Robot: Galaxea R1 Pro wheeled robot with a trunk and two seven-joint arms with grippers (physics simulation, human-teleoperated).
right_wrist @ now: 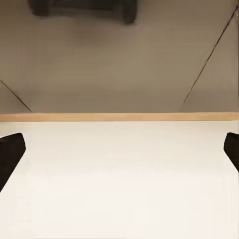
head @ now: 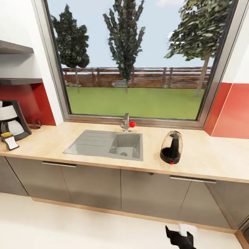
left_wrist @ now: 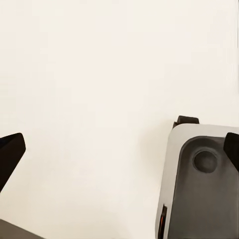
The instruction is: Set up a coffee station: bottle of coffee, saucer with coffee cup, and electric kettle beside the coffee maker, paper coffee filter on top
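Head view: the electric kettle (head: 171, 147) is seen standing upright on the kitchen countertop (head: 204, 155), its long axis vertical, and its black handle appears to face the room, though this is hard to make out at that size. It sits up and ahead of the right gripper (head: 182, 236), well apart from it, with the cabinet fronts between. The steel sink (head: 108, 144) lies beside it, and the coffee maker (head: 12, 121) stands far along the worktop, upright too, with a small bottle-like thing (head: 9, 140) standing just beside its base.

In the right wrist view the right gripper's (right_wrist: 119, 154) fingers are spread wide over bare floor, nothing held between them. In the left wrist view the left gripper (left_wrist: 119, 154) is likewise parted and empty, near what is taken for the robot's own base (left_wrist: 204, 184).

The main risk is judged to be the kettle: tall, narrow-based and smooth glass, it could be tipped into the sink or slipped from the fingers if reached for at the belly rather than the handle. A long carry past the sink to the coffee maker adds to the chance of a knock.
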